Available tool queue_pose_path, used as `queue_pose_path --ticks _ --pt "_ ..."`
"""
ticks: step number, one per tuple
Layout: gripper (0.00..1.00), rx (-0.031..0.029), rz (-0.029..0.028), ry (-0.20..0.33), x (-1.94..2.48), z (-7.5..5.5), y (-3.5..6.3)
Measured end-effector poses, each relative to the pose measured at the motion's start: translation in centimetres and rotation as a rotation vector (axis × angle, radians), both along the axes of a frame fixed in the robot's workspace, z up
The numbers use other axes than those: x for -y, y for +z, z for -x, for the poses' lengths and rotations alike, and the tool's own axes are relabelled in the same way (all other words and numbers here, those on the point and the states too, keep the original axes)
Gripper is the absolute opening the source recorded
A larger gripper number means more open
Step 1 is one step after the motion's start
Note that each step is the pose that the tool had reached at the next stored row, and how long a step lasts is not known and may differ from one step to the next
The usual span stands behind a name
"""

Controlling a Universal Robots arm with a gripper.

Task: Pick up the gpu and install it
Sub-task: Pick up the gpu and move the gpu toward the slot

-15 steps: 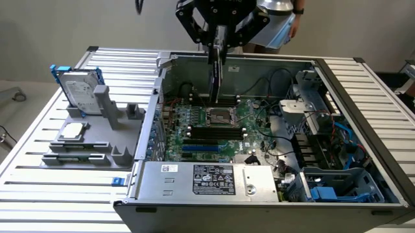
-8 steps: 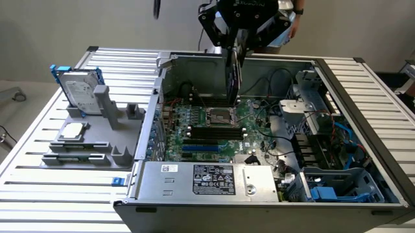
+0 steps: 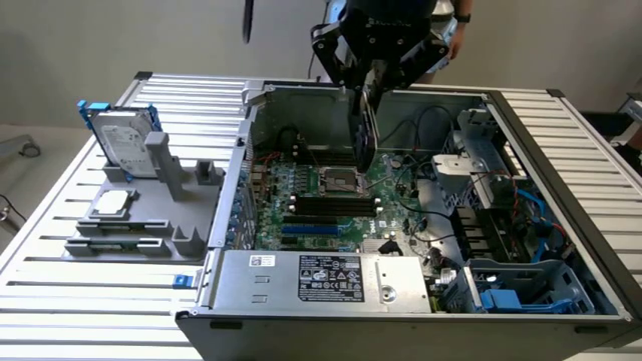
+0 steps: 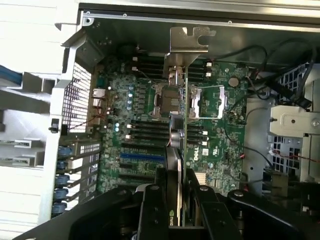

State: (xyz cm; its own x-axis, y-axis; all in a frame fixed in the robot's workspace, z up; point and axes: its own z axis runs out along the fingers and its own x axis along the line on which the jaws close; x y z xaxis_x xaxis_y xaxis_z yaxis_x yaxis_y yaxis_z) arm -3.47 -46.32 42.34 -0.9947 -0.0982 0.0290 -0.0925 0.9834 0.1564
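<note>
Claw (image 3: pixel 367 84) clamped partway shut on the gpu (image 3: pixel 365 135), holding the card upright, edge-down, above the motherboard (image 3: pixel 321 237).

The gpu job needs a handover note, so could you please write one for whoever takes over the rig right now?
Gripper: shut on the gpu, which hangs on edge below it.
Where: the gpu is above the motherboard inside the open computer case and appears clear of the board.
Done: gpu picked up and over the case.
Left: it is not yet seated in a slot.
Aside: the hard drive stands in the grey holder at the exterior view's left.
</note>
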Motion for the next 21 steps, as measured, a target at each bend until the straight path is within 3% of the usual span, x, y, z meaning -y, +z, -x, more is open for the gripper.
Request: queue_pose_path --ticks 6,10,16,21 --pt "0.27 0.0014 0.0001 0.091 0.00 0.0 -0.71" --pt "0.27 0.0060 0.0003 0.157 0.00 0.0 -1.02" --pt "0.27 0.0178 0.0009 0.251 0.01 0.0 -1.34" --pt "0.27 0.0356 0.0012 0.328 0.00 0.0 -1.49"
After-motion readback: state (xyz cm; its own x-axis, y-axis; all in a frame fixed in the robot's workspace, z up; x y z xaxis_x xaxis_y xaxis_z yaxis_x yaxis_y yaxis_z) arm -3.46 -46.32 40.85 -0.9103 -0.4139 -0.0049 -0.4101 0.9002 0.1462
